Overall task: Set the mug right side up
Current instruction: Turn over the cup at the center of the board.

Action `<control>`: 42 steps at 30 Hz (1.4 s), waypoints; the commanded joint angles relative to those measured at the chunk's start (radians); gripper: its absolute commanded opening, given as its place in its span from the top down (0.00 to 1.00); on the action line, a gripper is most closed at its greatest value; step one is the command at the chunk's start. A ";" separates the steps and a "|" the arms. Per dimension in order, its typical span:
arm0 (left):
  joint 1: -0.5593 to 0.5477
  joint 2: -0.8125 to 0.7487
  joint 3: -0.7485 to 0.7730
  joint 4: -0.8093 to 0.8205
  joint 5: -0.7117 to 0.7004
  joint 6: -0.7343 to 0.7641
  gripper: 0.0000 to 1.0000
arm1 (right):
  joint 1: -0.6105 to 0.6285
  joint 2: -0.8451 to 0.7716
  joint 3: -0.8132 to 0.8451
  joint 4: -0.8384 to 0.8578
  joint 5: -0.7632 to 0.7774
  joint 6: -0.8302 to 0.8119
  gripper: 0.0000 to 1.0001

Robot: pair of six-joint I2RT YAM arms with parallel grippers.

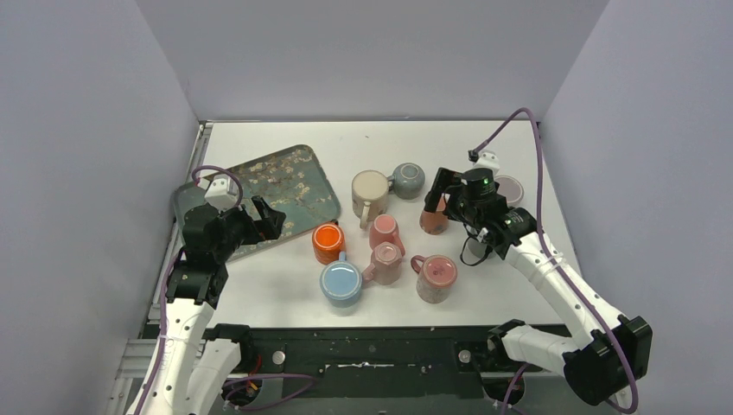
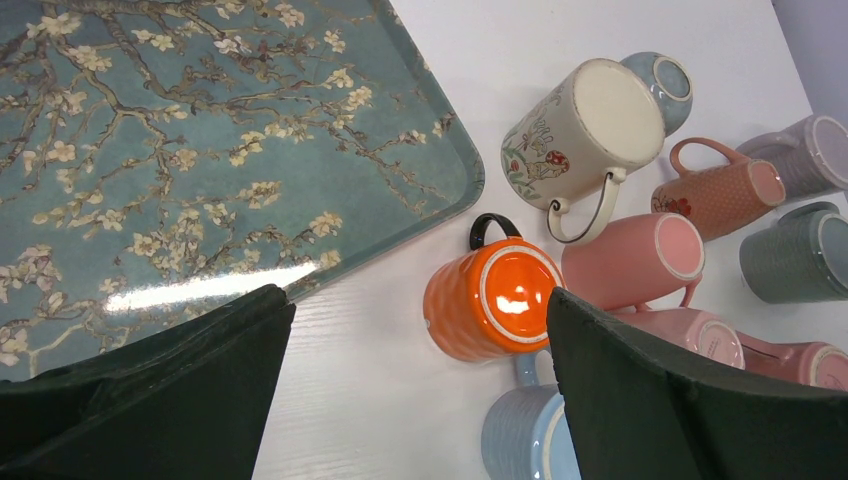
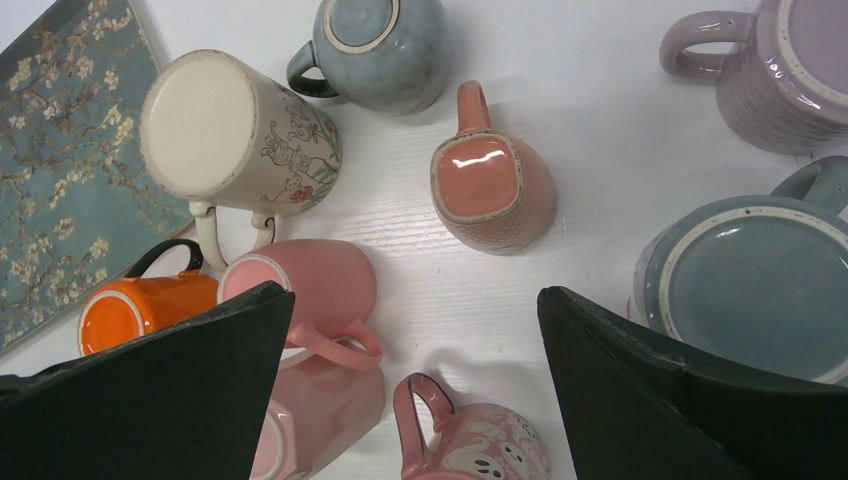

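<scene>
- Left pincer (image 1: 266,216) is hovering wide open over the near right corner of the floral tray (image 1: 277,177), holding nothing.
- Its two dark fingers (image 2: 150,400) are framing the tray corner and the orange mug (image 1: 328,243) in the left wrist view, touching neither.
- Right pincer (image 1: 439,199) is hanging wide open above the salmon mug (image 3: 490,190), also holding nothing.
- Salmon mug is sitting base-up on the white worktop (image 1: 259,294) at the right side of the mug cluster, with its handle pointing toward the grey-blue mug (image 1: 407,180).
- Cream mug (image 1: 370,192) with a printed pattern is standing base-up just beside the grey-blue mug, which is base-up too.
- Orange mug is resting base-up just off the tray's corner, black handle toward the tray.
- Two plain pink mugs (image 1: 384,231) are crowding together between the orange mug and the salmon mug; orientation is hard to call.
- Light-blue mug (image 1: 342,283) is sitting base-up nearest the arm bases, beside the lower pink one.
- Patterned pink mug (image 1: 436,277) is sitting at the near right of the cluster.
- Lilac mug (image 1: 512,188) is standing at the far right, partly behind the right arm.
- Teal mug (image 3: 750,280) is showing its base beside the right pincer's finger in the right wrist view.
</scene>
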 commanded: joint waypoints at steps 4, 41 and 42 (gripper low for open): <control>-0.004 -0.015 0.001 0.038 0.008 0.014 0.03 | 0.049 0.033 0.026 0.004 -0.028 0.005 0.10; -0.014 0.017 0.006 0.034 -0.001 0.014 0.03 | 0.228 0.227 -0.101 0.262 -0.216 -0.398 0.52; -0.014 0.020 0.006 0.034 -0.001 0.014 0.03 | 0.228 0.230 -0.102 0.266 -0.217 -0.400 0.52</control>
